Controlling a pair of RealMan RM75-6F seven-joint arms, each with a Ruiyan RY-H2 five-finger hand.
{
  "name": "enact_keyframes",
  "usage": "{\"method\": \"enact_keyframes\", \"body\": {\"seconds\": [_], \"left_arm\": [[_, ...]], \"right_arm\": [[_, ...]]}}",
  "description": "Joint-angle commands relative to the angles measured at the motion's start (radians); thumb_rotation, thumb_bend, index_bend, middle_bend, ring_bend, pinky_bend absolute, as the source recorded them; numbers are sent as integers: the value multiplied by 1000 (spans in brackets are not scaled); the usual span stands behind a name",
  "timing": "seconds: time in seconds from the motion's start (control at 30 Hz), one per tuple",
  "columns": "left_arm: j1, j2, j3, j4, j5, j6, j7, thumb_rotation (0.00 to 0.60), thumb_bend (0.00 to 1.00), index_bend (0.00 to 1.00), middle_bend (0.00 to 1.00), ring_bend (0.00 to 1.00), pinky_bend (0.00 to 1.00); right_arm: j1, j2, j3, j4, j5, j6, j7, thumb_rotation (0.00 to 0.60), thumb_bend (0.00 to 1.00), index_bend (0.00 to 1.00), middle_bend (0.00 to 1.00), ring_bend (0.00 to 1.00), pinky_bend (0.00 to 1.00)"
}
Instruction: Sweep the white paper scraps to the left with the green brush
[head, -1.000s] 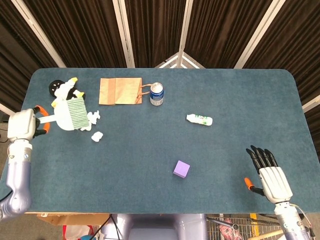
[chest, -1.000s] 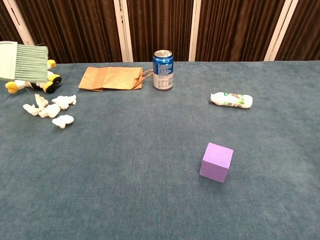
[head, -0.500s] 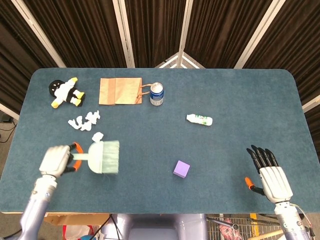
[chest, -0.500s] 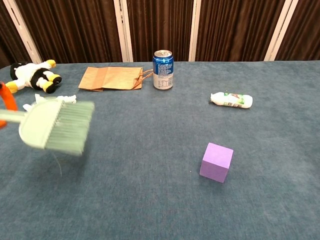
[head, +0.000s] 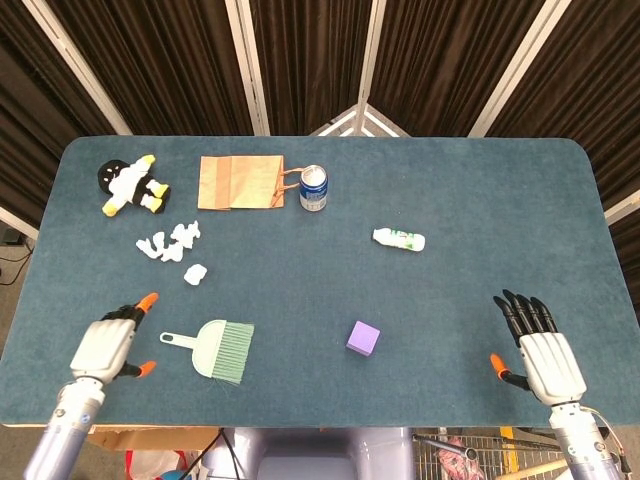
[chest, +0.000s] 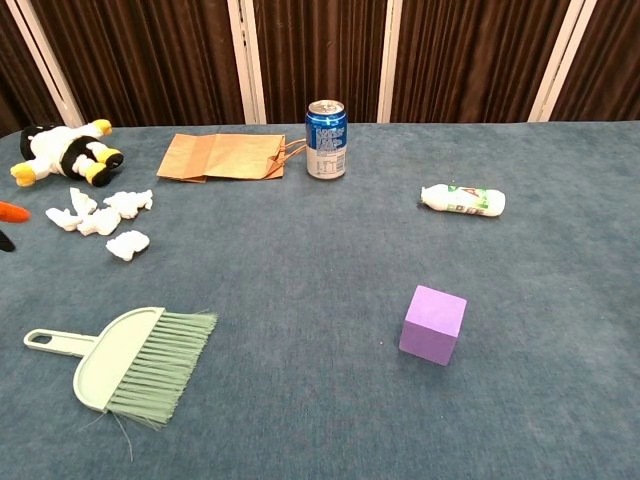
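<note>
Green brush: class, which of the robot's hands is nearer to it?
Left. The left hand sits just beside the green brush handle; the right hand is far across the table.

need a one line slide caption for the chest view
Green brush lies flat on the blue table, released, with white paper scraps clustered beyond it near a toy penguin.

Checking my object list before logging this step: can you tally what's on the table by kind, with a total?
White paper scraps: about 5, clustered, count uncertain
Green brush: 1
Black-and-white plush penguin: 1
Flat brown paper bag: 1
Blue drink can: 1
Small white bottle, lying down: 1
Purple cube: 1
Total: about 11
</note>
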Motion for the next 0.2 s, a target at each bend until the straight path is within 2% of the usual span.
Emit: {"method": "enact_keyframes", "body": {"seconds": [0.03,0.1,0.2], "left_arm": [[47,59,23,-3,72,48,-67,600,182,56,144,149,180],[82,86,39,32,142,98,-102,600,182,48,132,131,129],[137,112,65,122,246,190,-119,600,182,14,71,54,61]], "right_arm": [[0,-1,-1,2,-2,0,-4,600,344,0,0,0,0],[0,-2,-1,4,-2,1,-8,600,345,0,0,0,0],[-1,-3,2,12,-7,9,-17,600,345,0,0,0,0]]}}
